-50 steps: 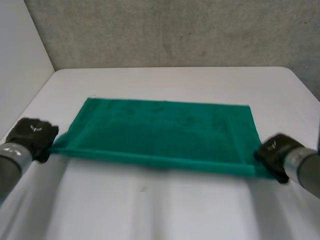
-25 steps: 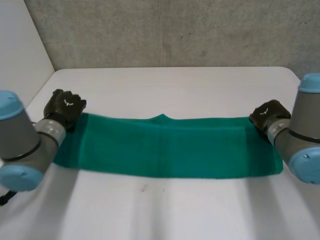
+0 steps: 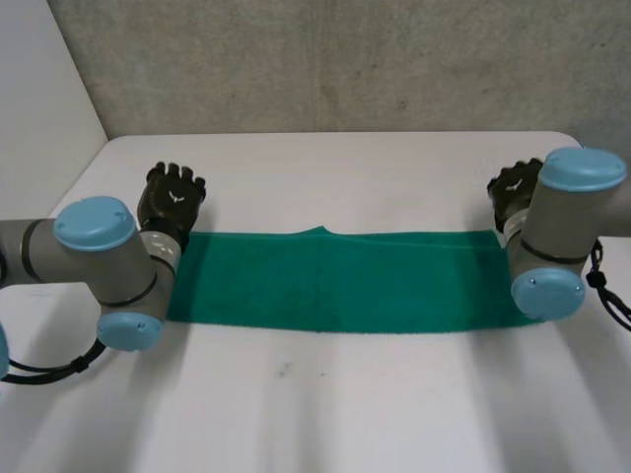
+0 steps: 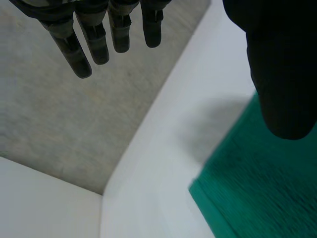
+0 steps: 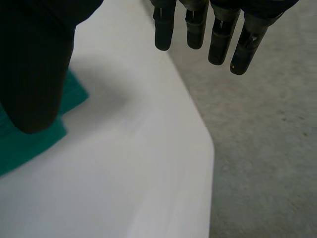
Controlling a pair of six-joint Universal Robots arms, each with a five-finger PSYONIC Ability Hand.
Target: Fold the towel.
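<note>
Both left hand (image 3: 173,197) and right hand (image 3: 513,184) hover straight-fingered, empty, past the towel (image 3: 345,281); lift them clear without snagging its fold.

We see the green towel (image 3: 335,281) folded into a long, narrow band, flat on the desk (image 3: 345,404); it spans from the left hand (image 3: 173,197) to the right hand (image 3: 513,187); one small bump marks its hand-side edge.

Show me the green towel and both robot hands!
green towel (image 3: 340,281), head view, middle of the folded cloth.
left hand (image 3: 173,199), head view, back of the hand.
right hand (image 3: 511,189), head view, back of the hand.
</note>
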